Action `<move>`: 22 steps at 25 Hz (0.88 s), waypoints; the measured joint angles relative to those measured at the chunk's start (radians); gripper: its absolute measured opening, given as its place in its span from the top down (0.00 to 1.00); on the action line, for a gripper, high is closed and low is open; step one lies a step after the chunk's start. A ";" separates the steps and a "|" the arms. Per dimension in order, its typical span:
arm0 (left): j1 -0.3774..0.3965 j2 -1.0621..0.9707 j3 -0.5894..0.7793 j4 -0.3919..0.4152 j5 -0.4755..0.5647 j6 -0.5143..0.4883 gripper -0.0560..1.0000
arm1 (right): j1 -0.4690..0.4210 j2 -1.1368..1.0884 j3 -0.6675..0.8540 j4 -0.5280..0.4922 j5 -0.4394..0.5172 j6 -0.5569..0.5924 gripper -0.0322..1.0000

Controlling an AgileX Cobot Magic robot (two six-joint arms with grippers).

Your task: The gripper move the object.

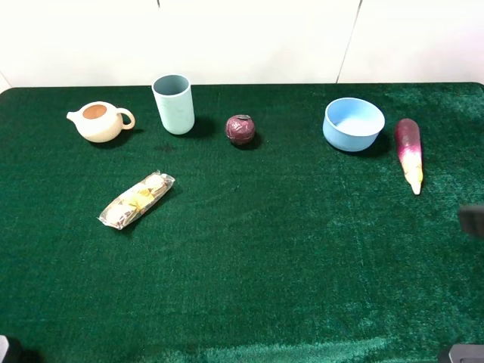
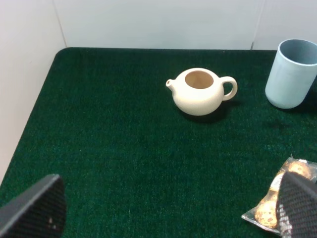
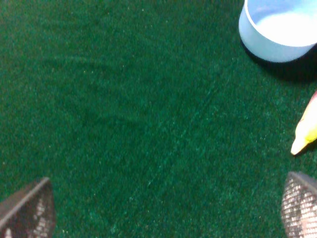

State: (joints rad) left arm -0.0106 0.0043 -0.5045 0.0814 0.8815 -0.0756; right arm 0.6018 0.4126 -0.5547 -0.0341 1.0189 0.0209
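Note:
The dark maroon ball point(image 1: 240, 129) with a small stem cap sits on the green cloth at the back middle, between the pale blue cup point(image 1: 174, 103) and the blue bowl point(image 1: 353, 124). Neither wrist view shows it. My left gripper point(image 2: 168, 210) is open and empty, its fingers point(image 2: 34, 208) wide apart high over the cloth near the front left. My right gripper point(image 3: 166, 210) is open and empty, its fingers point(image 3: 29, 210) apart over bare cloth short of the bowl point(image 3: 280, 29). In the high view only a dark bit of the right arm point(image 1: 472, 220) shows at the right edge.
A cream teapot point(image 1: 100, 121) stands at the back left, also in the left wrist view point(image 2: 200, 91) beside the cup point(image 2: 292, 74). A clear snack packet point(image 1: 137, 200) lies left of centre. A purple eggplant point(image 1: 409, 151) with a yellow tip point(image 3: 306, 131) lies right of the bowl.

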 joint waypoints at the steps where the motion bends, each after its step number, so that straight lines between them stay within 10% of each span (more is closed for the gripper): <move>1: 0.000 0.000 0.000 0.000 0.000 0.000 0.15 | 0.000 -0.043 0.023 0.003 0.001 0.000 0.30; 13: 0.000 0.000 0.000 0.000 0.000 0.000 0.15 | -0.011 -0.320 0.053 0.034 0.003 0.000 0.30; 22: 0.000 0.000 0.000 0.000 0.000 0.000 0.15 | -0.285 -0.419 0.055 0.040 0.003 -0.001 0.30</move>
State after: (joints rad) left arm -0.0106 0.0043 -0.5045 0.0818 0.8815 -0.0756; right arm 0.3168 -0.0064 -0.4996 0.0060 1.0217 0.0202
